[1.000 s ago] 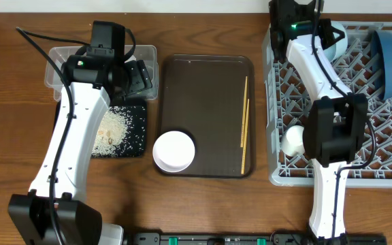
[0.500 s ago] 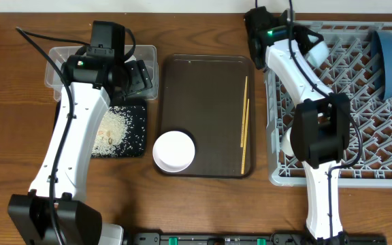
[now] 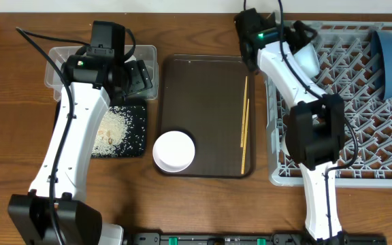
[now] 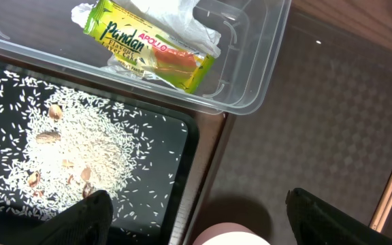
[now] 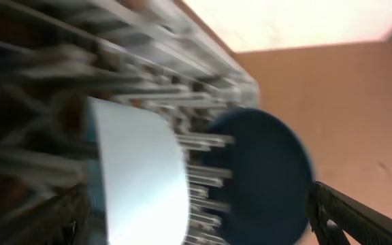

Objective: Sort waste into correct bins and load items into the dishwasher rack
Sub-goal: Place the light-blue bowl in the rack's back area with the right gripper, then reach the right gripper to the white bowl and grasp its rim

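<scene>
While you had dish [image 3: 388,61] and light blue bowl [image 3: 307,54] in rack [image 3: 359,136] | white bowl [image 3: 174,151], chopsticks [image 3: 244,126] lay unloaded on brown tray [image 3: 203,102] | left hand [image 4: 199,204], right hand [image 5: 196,204] gaped wide, empty.

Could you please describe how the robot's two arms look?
The left arm and right arm share white rounded shells, black joint housings and thin black cables. A green light glows on the right wrist. The left end effector and right end effector have black fingers.

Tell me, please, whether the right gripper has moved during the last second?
Yes. In the overhead view the right gripper has swung left over the dishwasher rack, toward its left edge and the brown serving tray.
</scene>
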Controlling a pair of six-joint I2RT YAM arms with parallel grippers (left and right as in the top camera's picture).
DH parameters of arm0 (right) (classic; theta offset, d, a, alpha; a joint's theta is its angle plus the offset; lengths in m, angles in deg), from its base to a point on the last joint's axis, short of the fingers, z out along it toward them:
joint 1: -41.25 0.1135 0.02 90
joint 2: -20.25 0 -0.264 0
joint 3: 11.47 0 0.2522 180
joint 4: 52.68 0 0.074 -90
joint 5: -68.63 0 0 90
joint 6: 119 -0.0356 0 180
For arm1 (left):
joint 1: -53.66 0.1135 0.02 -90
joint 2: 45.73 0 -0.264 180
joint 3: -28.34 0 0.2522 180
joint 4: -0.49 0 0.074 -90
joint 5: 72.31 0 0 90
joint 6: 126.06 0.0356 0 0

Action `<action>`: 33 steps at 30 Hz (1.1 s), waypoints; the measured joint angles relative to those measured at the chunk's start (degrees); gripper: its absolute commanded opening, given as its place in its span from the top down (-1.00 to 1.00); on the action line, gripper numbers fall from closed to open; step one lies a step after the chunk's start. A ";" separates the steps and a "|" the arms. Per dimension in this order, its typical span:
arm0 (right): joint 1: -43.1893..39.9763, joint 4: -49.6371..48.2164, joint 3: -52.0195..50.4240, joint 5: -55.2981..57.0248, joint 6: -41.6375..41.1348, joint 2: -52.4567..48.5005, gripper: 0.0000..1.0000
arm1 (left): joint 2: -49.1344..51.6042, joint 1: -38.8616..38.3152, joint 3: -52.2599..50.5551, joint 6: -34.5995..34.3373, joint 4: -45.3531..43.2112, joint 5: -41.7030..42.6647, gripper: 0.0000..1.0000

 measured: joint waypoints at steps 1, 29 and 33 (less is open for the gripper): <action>0.33 -0.22 0.00 -2.23 0.00 0.24 -0.98 | 0.00 0.00 0.00 0.00 0.00 0.00 -0.68; 10.43 11.54 -12.04 -81.26 -18.45 17.77 -0.20 | 0.00 0.00 0.00 0.00 0.00 0.00 -0.69; 13.75 5.88 -19.71 -82.86 -23.89 17.25 -0.04 | 0.00 0.00 0.00 -0.02 0.00 0.00 -0.69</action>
